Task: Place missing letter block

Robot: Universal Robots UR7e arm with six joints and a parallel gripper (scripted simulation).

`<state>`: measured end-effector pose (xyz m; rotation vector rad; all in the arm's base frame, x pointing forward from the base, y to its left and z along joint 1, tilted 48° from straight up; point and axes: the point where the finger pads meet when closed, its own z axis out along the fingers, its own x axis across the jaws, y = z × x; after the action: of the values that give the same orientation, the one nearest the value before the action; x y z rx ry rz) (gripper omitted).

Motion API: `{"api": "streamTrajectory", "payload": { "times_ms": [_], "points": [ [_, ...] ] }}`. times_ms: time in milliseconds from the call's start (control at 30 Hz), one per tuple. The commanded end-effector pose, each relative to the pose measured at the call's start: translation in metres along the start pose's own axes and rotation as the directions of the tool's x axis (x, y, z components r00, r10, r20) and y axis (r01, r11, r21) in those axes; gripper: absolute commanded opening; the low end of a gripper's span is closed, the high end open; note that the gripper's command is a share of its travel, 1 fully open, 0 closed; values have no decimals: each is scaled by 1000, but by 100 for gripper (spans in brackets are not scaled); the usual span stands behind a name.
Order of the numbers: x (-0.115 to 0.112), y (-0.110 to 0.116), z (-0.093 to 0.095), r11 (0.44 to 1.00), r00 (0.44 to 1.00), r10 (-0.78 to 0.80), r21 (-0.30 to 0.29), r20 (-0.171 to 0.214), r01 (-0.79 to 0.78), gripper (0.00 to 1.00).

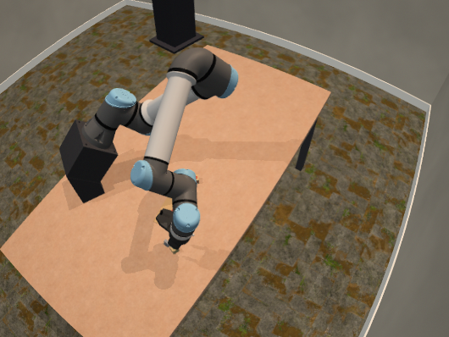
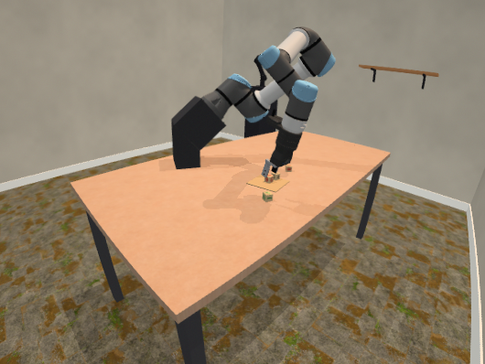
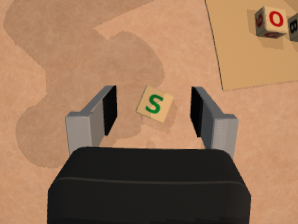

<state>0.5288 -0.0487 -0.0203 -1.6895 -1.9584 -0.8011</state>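
My gripper is open and empty. It points down over the bare table. A block with a green S on top lies flat on the table below and between the fingers, off the mat. In the wrist view the tan mat lies to the upper right. A block with a red O on top sits on it, and a second block beside it is cut off by the frame edge. Their pair shows in the exterior view. In the top view the arm hides the mat.
Another small block lies on the table just beyond the mat. The robot's dark base stands at the table's far side. The table edge is some way from the S block. A shelf hangs on the wall.
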Motion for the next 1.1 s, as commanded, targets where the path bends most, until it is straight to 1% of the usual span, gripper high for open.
{"api": "streamTrajectory", "payload": {
  "times_ms": [0, 767, 933, 1067],
  "points": [
    [0, 0, -1, 1000, 1000, 0, -1, 1, 0, 100],
    [1, 0, -1, 1000, 1000, 3, -2, 1, -3, 100],
    [11, -1, -5, 1000, 1000, 25, -9, 2, -25, 100],
    [28, -3, -10, 998, 998, 61, -22, 4, -61, 100]
  ]
}}
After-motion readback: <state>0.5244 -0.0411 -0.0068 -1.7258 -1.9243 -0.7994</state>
